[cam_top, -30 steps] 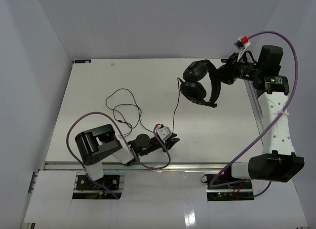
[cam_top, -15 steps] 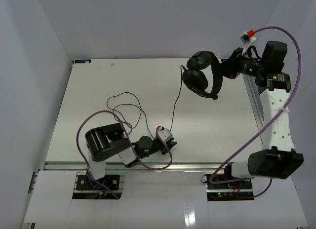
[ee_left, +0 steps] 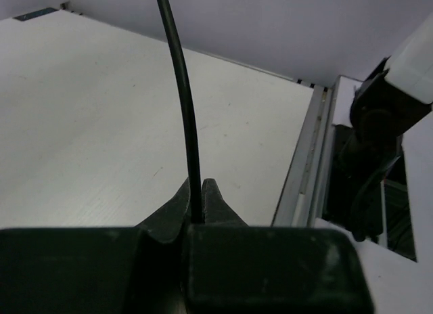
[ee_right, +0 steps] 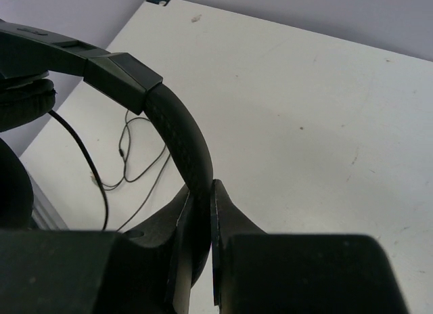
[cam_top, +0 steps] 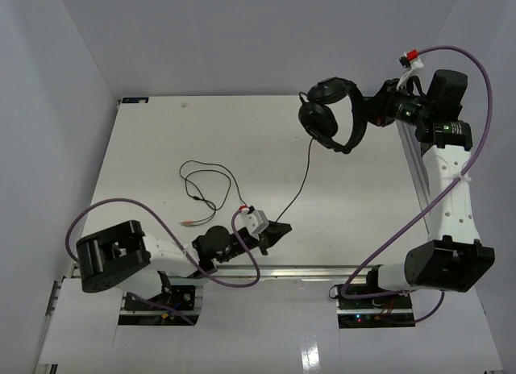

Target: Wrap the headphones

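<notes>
White table (cam_top: 145,140), pale walls around. Left gripper (cam_top: 278,231) at 6 o'clock by front edge, jaws pinched on thin black cable (cam_top: 305,171). Slack loops lie at 9 o'clock. Black headphones (cam_top: 326,120) held above table at 1 o'clock, padded earcups (cam_top: 317,124) hanging. Right gripper (cam_top: 364,116) clamps headband (ee_right: 183,138).

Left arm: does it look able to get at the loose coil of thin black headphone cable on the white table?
Probably yes. The coil lies on the table close beside the left arm, nothing between. But the left fingers are shut on another stretch of that cable, so they'd need to release first.
</notes>
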`<state>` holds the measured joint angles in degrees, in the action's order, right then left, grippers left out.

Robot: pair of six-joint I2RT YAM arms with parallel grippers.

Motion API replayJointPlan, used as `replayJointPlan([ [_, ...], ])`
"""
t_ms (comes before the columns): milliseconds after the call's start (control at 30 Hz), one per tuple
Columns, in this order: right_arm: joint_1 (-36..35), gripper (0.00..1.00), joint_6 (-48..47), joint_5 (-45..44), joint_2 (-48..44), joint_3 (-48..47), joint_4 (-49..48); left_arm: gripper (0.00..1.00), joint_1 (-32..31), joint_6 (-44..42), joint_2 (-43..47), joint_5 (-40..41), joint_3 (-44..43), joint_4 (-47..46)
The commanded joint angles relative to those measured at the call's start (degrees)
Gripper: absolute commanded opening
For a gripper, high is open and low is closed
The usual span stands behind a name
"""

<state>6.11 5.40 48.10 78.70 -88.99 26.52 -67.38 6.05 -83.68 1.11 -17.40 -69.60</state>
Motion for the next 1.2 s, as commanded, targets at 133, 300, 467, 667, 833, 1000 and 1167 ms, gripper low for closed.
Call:
replayJointPlan([
  [133, -4.23, 0.08, 0.21, -16.39, -2.67, 3.27, -3.47, 0.0, -4.77, 2.54, 15.81, 0.05, -6.23, 26.73],
  [300, -12.86, 0.08, -0.26, -28.09, -1.57, 4.1, -5.04, 0.0, -5.25, 3.79, 14.72, -4.03, -9.6, 32.65],
  [467, -22.79, 0.08, -6.68, -45.92, -0.96, 5.84, -5.77, 0.0, -5.39, 2.88, 12.38, -6.54, -18.63, 42.29],
  [667, -30.89, 0.08, -18.23, -62.09, -4.52, 15.59, -14.71, 0.0, -5.43, -1.9, 11.51, -6.77, -34.65, 62.73],
  [833, -32.48, 0.08, -28.13, -67.94, -11.32, 25.1, -21.82, 0.0, -5.3, -6.06, 16.31, 2.71, -43.13, 78.43],
  [1000, -32.65, 0.08, -36.64, -62.31, -15.82, 28.46, -21.98, 0.0, -3.11, -10.2, 20.65, 11.0, -44.79, 86.46],
  [1167, -34.04, 0.08, -41.97, -52.14, -19.23, 29.11, -17.6, 0.0, 2.21, -13.04, 20.58, 11.03, -45.88, 88.34],
])
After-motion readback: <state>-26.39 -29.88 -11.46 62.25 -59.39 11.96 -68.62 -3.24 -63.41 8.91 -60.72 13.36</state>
